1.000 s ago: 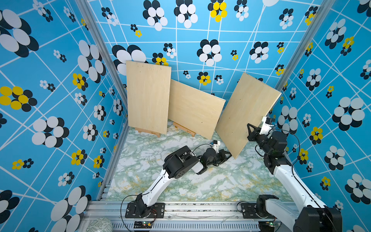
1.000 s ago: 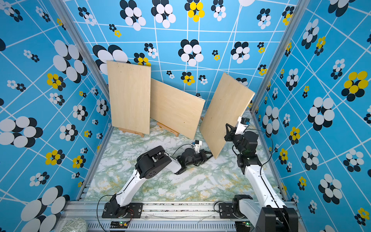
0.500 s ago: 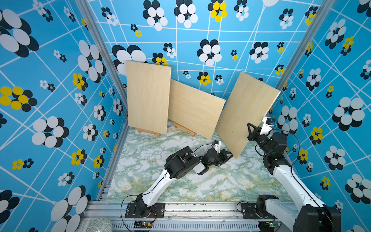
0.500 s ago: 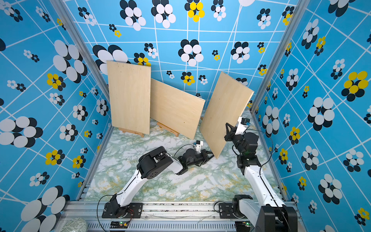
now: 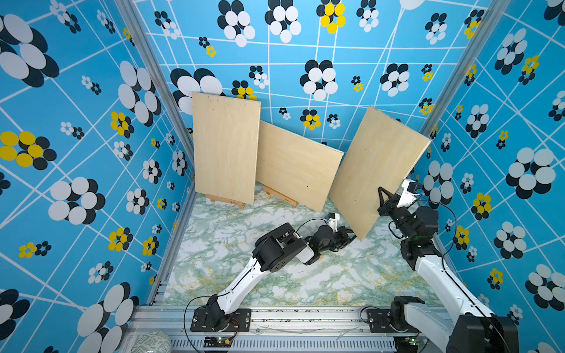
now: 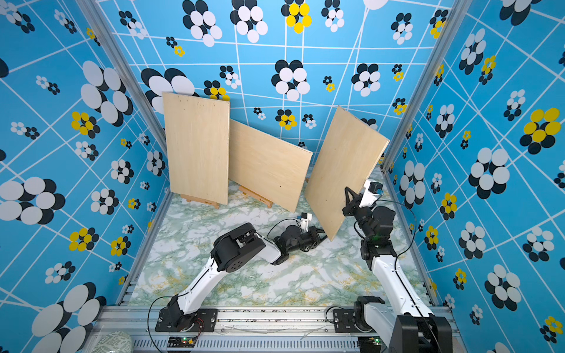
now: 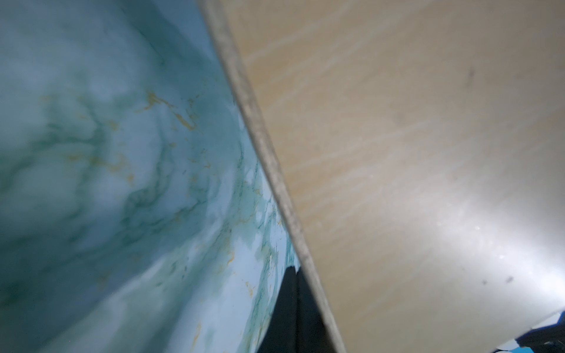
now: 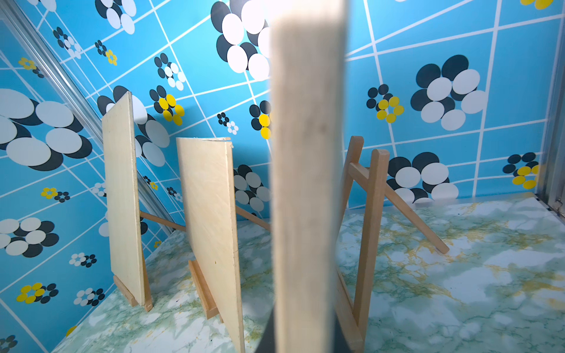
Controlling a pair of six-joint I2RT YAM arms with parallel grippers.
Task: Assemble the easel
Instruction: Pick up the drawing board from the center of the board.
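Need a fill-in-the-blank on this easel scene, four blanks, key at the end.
The upright board and the middle board each rest on an ___.
The right claw is shut on the ___ of the tilted board.
The left claw, shut, sits at that board's lower ___.
The third easel holds ___ board.
Key: easel; edge; corner; no.

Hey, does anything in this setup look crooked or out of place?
Yes. The middle board sits askew on its easel: it is rotated, one lower corner dipping toward the table, while the left board stands straight. The right board is tilted too, but it is held in the right gripper, not placed.
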